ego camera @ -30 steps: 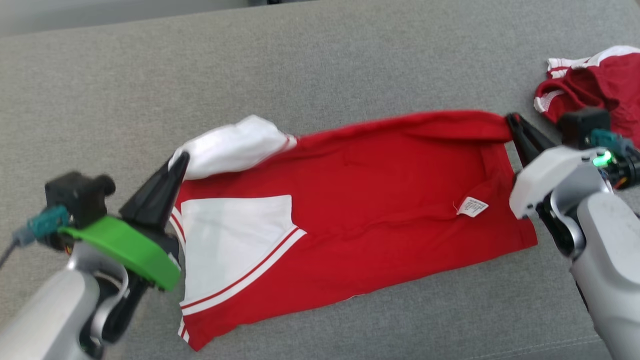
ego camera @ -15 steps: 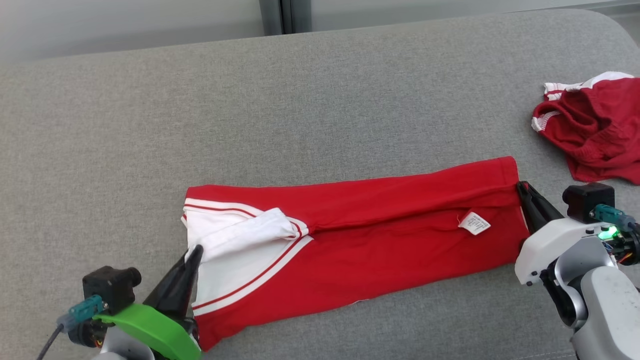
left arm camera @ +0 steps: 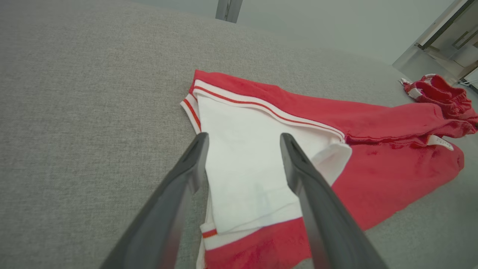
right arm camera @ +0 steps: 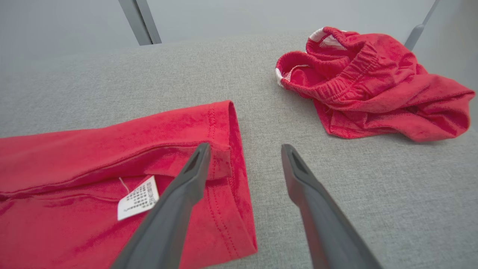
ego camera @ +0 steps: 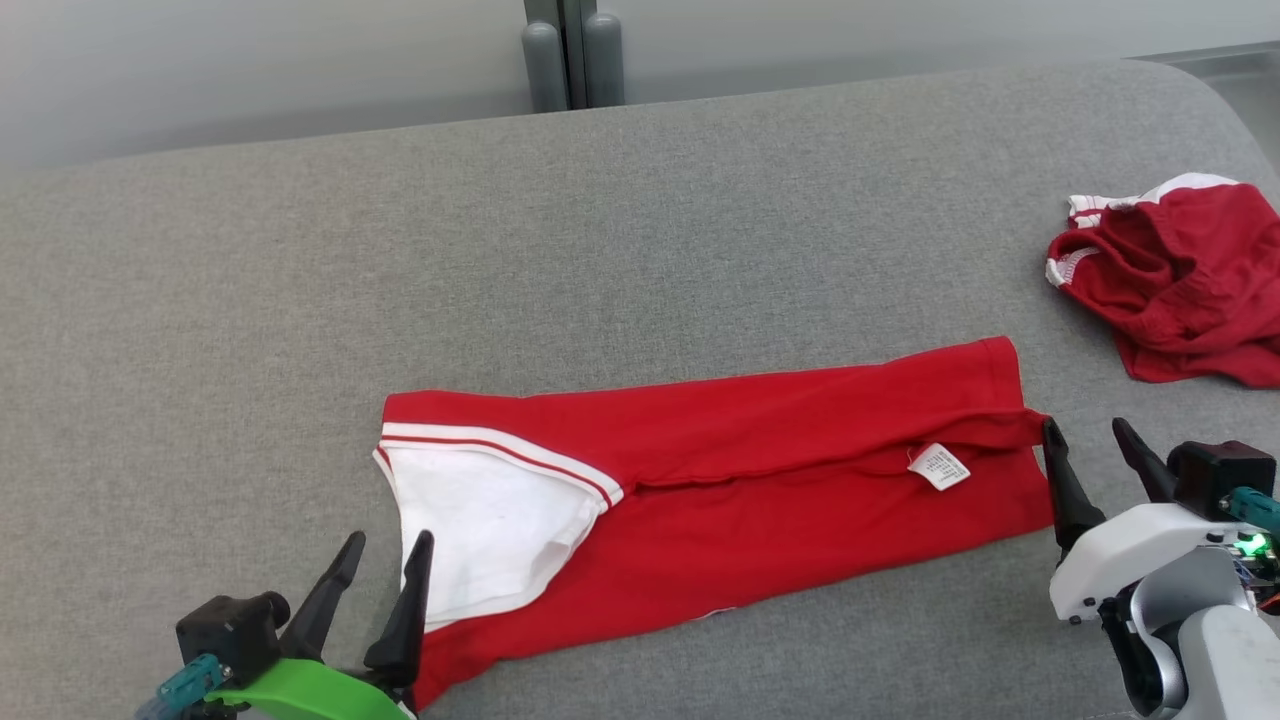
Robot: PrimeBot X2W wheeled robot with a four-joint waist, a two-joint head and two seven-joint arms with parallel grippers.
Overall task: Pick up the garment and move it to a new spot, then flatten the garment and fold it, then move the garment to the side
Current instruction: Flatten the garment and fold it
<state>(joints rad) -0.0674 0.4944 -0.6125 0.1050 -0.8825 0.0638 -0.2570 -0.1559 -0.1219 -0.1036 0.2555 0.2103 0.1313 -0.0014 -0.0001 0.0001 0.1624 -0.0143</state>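
readable text: none | care tag [right arm camera: 138,197]: print too small to read

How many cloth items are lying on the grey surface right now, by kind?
red T-shirt, white sleeves, folded lengthwise: 1
crumpled red cloth, white trim: 1
Total: 2

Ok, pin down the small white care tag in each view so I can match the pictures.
Head view: care tag right of centre, on the garment's right end.
Left wrist view: care tag at far right, mid-height.
Right wrist view: care tag at lower left, near the hem.
Shared landmark: crumpled red cloth beyond the garment's hemmed end.
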